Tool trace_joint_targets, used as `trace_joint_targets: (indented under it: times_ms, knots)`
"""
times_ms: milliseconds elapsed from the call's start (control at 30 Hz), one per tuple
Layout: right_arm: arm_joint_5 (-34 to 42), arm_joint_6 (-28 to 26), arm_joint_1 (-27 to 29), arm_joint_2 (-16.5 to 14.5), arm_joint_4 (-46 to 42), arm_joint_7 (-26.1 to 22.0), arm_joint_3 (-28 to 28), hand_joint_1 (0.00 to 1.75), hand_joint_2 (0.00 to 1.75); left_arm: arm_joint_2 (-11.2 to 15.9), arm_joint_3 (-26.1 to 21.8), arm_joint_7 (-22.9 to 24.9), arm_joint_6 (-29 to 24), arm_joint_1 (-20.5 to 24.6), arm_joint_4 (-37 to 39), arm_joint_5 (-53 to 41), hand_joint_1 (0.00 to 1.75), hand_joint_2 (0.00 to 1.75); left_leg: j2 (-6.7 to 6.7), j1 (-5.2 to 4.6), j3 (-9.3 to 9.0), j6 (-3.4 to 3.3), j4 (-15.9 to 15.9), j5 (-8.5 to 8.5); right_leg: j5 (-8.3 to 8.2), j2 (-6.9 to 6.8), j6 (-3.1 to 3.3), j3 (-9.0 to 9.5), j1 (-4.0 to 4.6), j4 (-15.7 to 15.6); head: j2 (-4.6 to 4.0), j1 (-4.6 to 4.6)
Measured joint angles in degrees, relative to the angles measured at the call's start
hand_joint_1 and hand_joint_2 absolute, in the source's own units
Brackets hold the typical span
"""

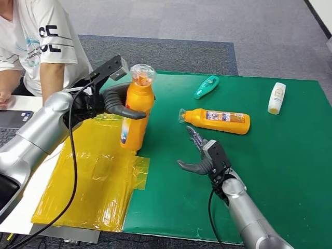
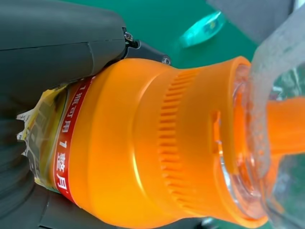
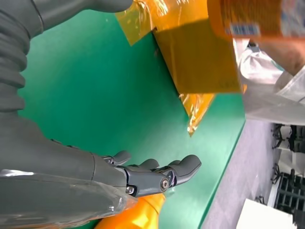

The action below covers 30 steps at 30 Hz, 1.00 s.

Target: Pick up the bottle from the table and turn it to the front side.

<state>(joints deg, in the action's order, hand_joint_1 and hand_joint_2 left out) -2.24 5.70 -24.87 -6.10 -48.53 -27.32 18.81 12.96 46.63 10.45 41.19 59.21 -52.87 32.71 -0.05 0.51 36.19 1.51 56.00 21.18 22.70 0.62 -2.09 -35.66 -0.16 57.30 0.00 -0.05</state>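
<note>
Left hand [image 1: 117, 100] grips orange bottle [image 1: 137, 106] upright, upper left of centre, above yellow plastic sheet [image 1: 94, 176]. Right hand [image 1: 200, 153] empty, fingers spread, lower centre, near a second orange bottle [image 1: 217, 121] lying on green mat [image 1: 281, 155].

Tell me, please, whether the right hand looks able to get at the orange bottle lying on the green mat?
Probably yes. The right hand is open just short of the lying bottle, its fingers pointing toward the cap end, and nothing lies on the mat between them. The left hand holds another bottle well off to the side.
</note>
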Motion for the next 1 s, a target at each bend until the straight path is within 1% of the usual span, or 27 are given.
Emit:
trace_joint_targets:
  times_ms: [100,200,333,567,767,1000]
  knots:
    - [0.22,-0.44,-0.55,0.00,0.39,0.12,0.34,0.00,1.75,1.41,3.52,2.43,2.27,2.55,-0.03,1.78,1.75,1.75,0.00,0.00,0.01,0.03,0.00,-0.03,-0.03,0.00,0.02,-0.05,0.00,0.02,-0.02,0.00]
    - [0.62,-0.73,-0.89,0.00,0.66,0.17,0.68,0.00,1.75,2.72,7.14,3.22,2.55,5.50,-0.38,3.59,1.75,1.75,0.00,0.00,0.03,0.03,0.00,-0.04,-0.03,0.00,0.02,-0.07,0.00,0.03,-0.01,0.00]
    - [1.25,-0.97,-1.08,0.00,0.86,0.11,0.97,0.00,1.75,4.30,11.15,3.26,1.59,10.00,-1.95,6.63,1.75,1.75,0.00,0.00,0.06,0.03,0.00,-0.05,-0.04,-0.01,0.03,-0.10,0.00,0.04,-0.01,-0.02]
    - [1.84,-1.49,-1.62,0.00,1.77,-0.19,1.08,0.00,1.75,5.64,14.94,1.49,-1.24,15.71,-4.68,7.82,1.75,1.75,-0.01,-0.01,0.11,0.02,0.00,-0.05,-0.04,-0.01,0.03,-0.12,-0.01,0.04,-0.01,0.00]
    - [2.08,-1.51,-2.54,0.00,2.91,-0.30,1.12,0.00,1.75,5.93,17.63,1.72,-1.13,17.75,-5.37,9.44,1.75,1.75,-0.01,0.00,0.11,0.03,0.00,-0.06,-0.05,-0.01,0.03,-0.12,-0.01,0.05,-0.01,-0.01]
    - [2.12,-1.16,-4.27,-0.10,4.19,0.09,1.21,0.00,1.75,6.58,20.82,7.74,0.46,17.81,-5.46,19.56,1.75,1.75,-0.01,0.00,0.12,0.03,0.00,-0.06,-0.05,-0.01,0.03,-0.13,-0.01,0.06,0.00,0.00]
